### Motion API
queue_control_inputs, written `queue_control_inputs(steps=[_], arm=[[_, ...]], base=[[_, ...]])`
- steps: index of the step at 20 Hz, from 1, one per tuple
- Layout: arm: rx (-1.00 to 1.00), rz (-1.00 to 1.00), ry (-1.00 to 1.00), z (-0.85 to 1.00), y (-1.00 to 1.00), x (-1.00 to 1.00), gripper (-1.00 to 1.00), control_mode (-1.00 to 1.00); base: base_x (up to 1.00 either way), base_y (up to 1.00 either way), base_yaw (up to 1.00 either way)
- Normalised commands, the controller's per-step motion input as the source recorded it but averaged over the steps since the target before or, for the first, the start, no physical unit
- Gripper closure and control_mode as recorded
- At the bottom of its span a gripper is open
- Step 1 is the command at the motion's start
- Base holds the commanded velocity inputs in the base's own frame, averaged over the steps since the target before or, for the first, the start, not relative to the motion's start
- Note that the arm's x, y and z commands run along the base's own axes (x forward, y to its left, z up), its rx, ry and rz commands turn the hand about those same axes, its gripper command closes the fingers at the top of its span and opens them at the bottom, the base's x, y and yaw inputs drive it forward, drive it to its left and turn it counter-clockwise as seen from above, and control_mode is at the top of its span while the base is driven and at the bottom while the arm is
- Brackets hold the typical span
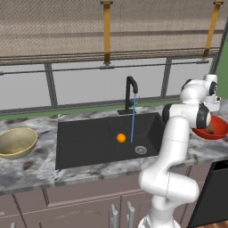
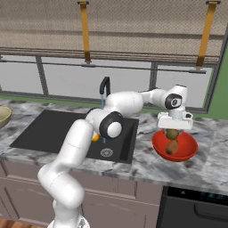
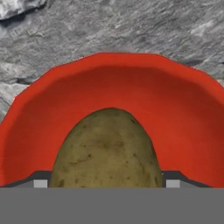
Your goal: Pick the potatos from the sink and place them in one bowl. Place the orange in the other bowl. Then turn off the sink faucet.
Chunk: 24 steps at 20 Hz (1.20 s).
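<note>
My gripper point(image 2: 172, 132) hangs just above the glossy red bowl point(image 2: 186, 152) on the counter right of the sink point(image 1: 84, 144), shut on the olive-brown potato point(image 2: 172, 135). In the hand view that potato point(image 3: 107, 151) fills the gap between the fingertips point(image 3: 173, 183), with the red bowl point(image 3: 109, 83) below it. The reddish-brown potato point(image 2: 172, 147) lies inside the bowl. The orange point(image 1: 121, 138) rests on the black basin floor near the drain. Blue water runs from the black faucet point(image 1: 130, 92). The tan-yellow bowl point(image 1: 17, 141) stands on the counter left of the sink.
A round silver drain point(image 1: 140, 150) sits in the basin's right part. A window wall runs behind the grey marbled counter point(image 1: 26, 171). A dark appliance point(image 2: 196, 209) stands below the counter at the right.
</note>
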Motion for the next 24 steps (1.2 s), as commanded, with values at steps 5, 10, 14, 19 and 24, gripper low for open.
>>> queue_control_inputs(steps=[5, 10, 14, 19, 24], arm=[[-0.04, 0.0, 0.03, -0.05, 0.27, -0.05, -1.0, -1.0], [-0.02, 0.0, 0.01, 0.0, 0.07, -0.21, -1.0, -1.0], [0.0, 0.0, 0.0, 0.0, -0.08, -0.35, -1.0, -1.0], [0.0, 0.0, 0.0, 0.31, -0.02, -0.34, -1.0, -1.0], [0.0, 0.0, -0.01, 0.82, 0.1, -0.37, -1.0, -1.0]], base=[[0.0, 0.0, 0.0], [0.0, 0.0, 0.0], [0.0, 0.0, 0.0], [0.0, 0.0, 0.0], [0.0, 0.0, 0.0]])
